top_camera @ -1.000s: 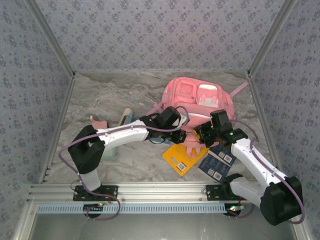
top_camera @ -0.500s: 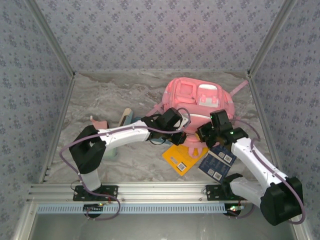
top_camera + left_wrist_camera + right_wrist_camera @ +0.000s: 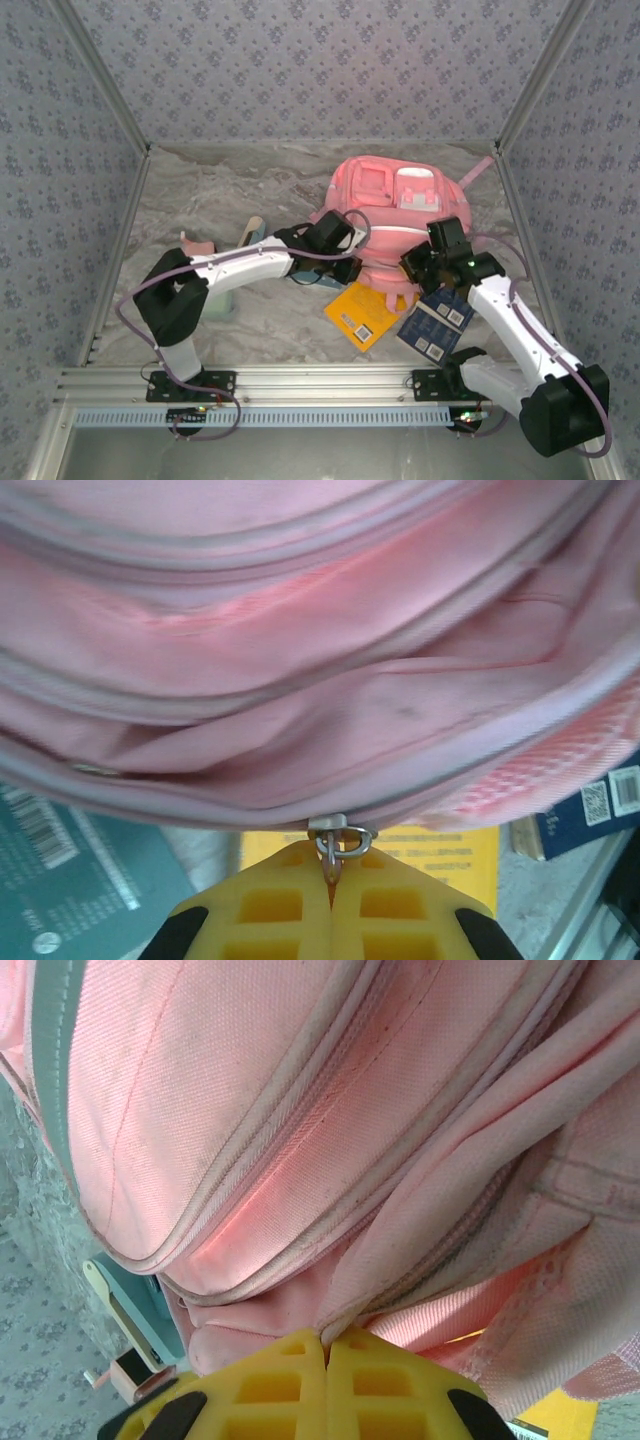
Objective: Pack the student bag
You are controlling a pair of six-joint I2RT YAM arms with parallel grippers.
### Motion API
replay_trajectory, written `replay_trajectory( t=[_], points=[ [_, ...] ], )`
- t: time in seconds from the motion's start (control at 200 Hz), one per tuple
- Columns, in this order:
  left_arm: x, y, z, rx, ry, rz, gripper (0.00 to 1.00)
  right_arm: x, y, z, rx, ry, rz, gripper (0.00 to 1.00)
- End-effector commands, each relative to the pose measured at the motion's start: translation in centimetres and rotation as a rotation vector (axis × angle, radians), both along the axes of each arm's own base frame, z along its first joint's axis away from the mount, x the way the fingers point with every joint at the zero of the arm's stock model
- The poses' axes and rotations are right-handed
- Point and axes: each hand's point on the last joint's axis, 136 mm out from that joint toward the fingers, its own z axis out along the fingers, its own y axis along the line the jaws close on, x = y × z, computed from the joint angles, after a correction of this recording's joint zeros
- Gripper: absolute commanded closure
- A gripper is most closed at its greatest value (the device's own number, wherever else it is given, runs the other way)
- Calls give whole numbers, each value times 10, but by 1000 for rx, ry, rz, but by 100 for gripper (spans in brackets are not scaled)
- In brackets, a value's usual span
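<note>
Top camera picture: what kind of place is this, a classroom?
Likely a robot test booth, not a classroom: patterned walls box in a marble-look table, two robot arms are bolted to a metal rail, and a pink student bag lies there with books.

Pink student bag, yellow book, navy book.

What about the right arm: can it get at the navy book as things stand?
Probably not yet: the right gripper is shut on a fold of the student bag, so it's busy. The navy book lies on the table below that arm, mostly uncovered; once it lets go, the way looks free.
</note>
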Motion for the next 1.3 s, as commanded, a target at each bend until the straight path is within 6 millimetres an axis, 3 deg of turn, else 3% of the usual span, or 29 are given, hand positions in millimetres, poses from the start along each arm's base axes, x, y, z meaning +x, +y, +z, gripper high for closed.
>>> replay_trajectory(
  t=[0.0, 0.38, 1.044, 1.294],
  points=[
    [11, 17, 11, 8, -23, 25, 100, 4, -16, 17, -74, -59, -11, 100],
    [61, 32, 0, -8, -1, 120, 100, 3, -24, 28, -106, -95, 25, 100],
    [166, 34, -3, -101, -4, 241, 100, 7, -22, 47, -118, -148, 89, 100],
    [197, 38, -3, -142, -9, 255, 100, 10, -26, 56, -170, -154, 141, 100]
  ],
)
